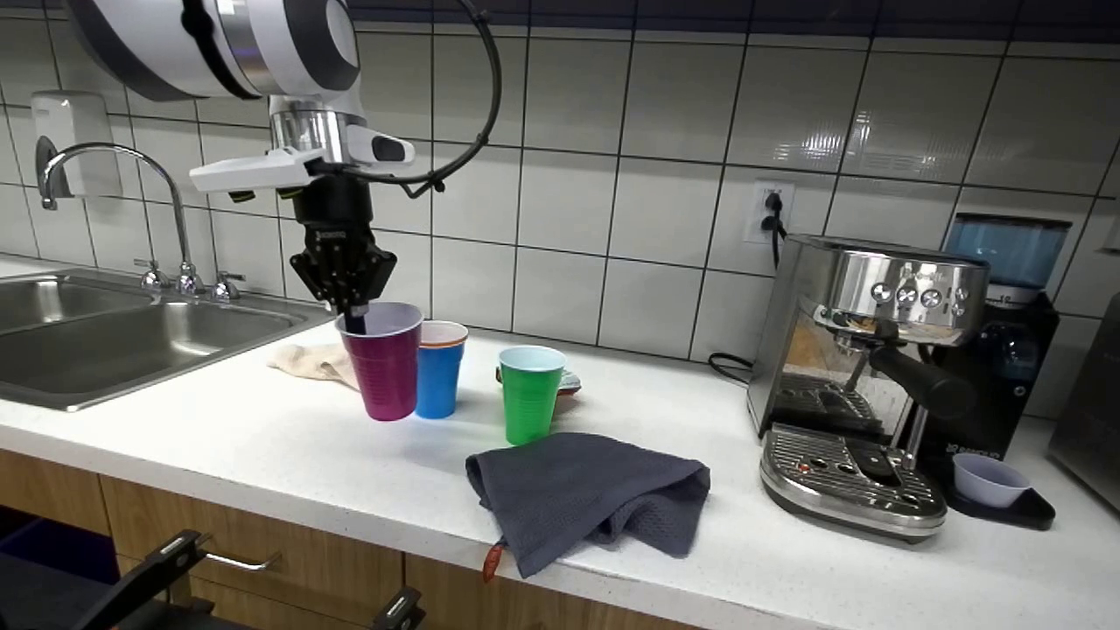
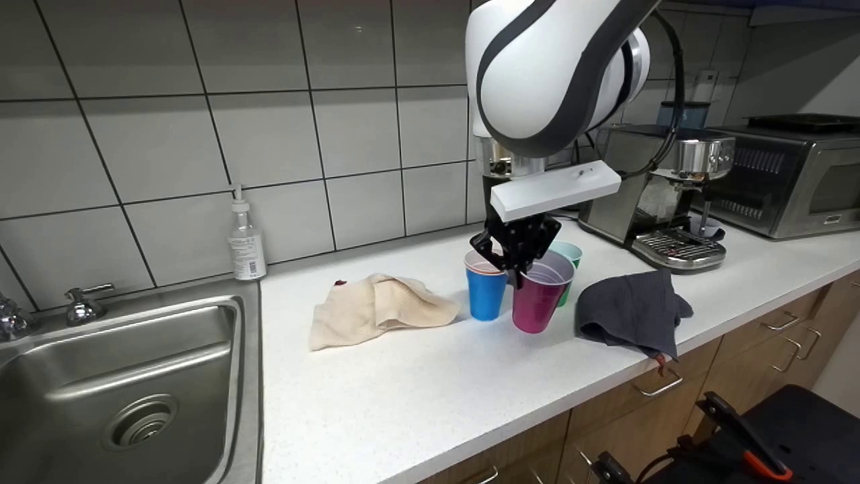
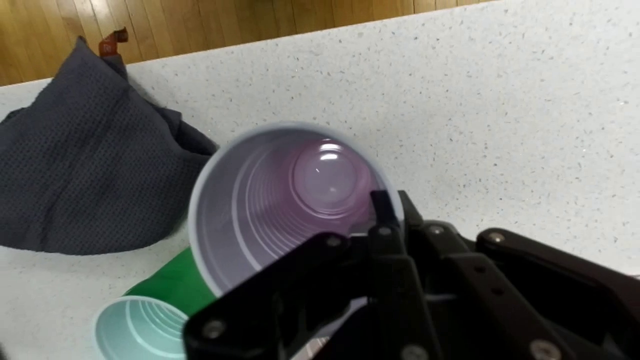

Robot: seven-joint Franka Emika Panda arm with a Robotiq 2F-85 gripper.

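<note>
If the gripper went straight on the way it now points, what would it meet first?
The gripper points roughly down, holding the purple cup by its rim. The cup would probably meet the white countertop first; any gap beneath is hard to judge.

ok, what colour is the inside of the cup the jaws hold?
The cup is pale greyish lilac inside; the wrist view shows it best.
</note>
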